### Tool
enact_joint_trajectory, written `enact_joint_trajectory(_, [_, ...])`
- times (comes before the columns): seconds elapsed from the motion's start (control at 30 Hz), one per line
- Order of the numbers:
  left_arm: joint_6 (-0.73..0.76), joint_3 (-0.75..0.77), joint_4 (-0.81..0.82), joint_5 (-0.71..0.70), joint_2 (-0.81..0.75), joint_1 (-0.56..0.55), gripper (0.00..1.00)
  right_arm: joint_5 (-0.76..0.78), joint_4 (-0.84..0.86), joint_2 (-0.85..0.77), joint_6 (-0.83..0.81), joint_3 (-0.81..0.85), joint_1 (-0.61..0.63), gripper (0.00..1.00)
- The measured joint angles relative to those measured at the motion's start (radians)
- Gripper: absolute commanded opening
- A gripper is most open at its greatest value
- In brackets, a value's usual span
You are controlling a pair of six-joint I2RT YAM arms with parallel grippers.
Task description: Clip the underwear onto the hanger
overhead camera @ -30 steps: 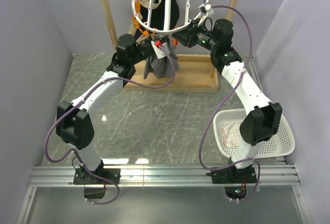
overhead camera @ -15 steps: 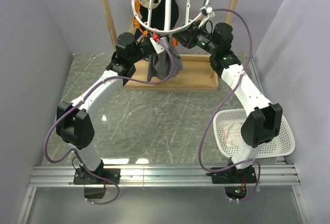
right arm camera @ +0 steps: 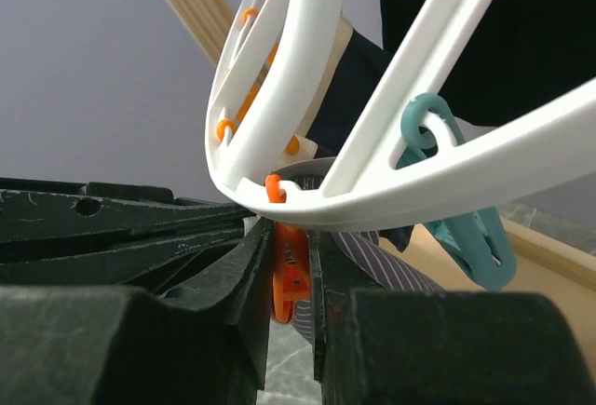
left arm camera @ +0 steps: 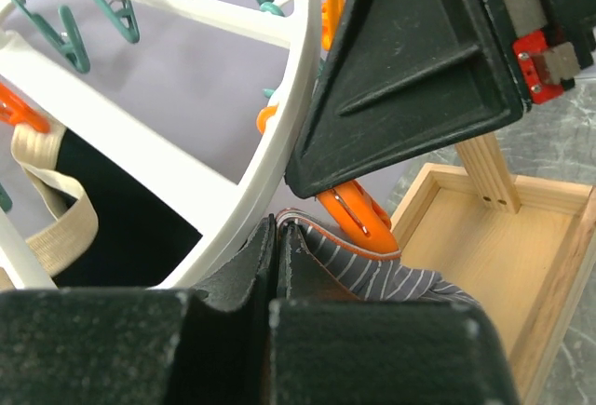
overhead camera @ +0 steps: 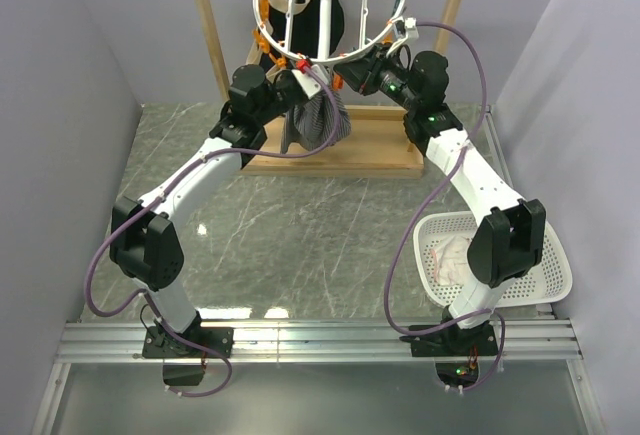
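The grey striped underwear (overhead camera: pixel 318 120) hangs below the near rim of the white ring hanger (overhead camera: pixel 290 55), which hangs from the wooden frame. My left gripper (overhead camera: pixel 298 77) is shut on the underwear's waistband (left arm camera: pixel 372 270) and holds it up against the hanger rim (left arm camera: pixel 279 149). My right gripper (overhead camera: pixel 342 77) is shut on an orange clothespin (right arm camera: pixel 291 270) that hangs from the rim (right arm camera: pixel 372 205), right beside the waistband. The underwear (right arm camera: pixel 372 261) shows behind that pin. The two grippers nearly touch.
A wooden frame (overhead camera: pixel 340 160) stands at the back and carries the hanger. A dark garment (overhead camera: pixel 325 10) with a beige band hangs on the hanger's far side. Teal and orange pins (left arm camera: pixel 121 19) dangle from the spokes. A white basket (overhead camera: pixel 520 260) with pale cloth sits at the right.
My left gripper has kept the underwear's waistband up at the hanger rim. My right gripper has stayed at the rim on the orange pin, shifting slightly sideways.
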Motion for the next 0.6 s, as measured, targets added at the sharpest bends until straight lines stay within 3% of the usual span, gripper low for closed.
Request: enact_joint_trajectory(0.6, [-0.079,-0.003,-0.039,-0.07,0.0,-0.009,0.0,0.094,0.077,-0.004,0.093,-0.057,0.002,0.0])
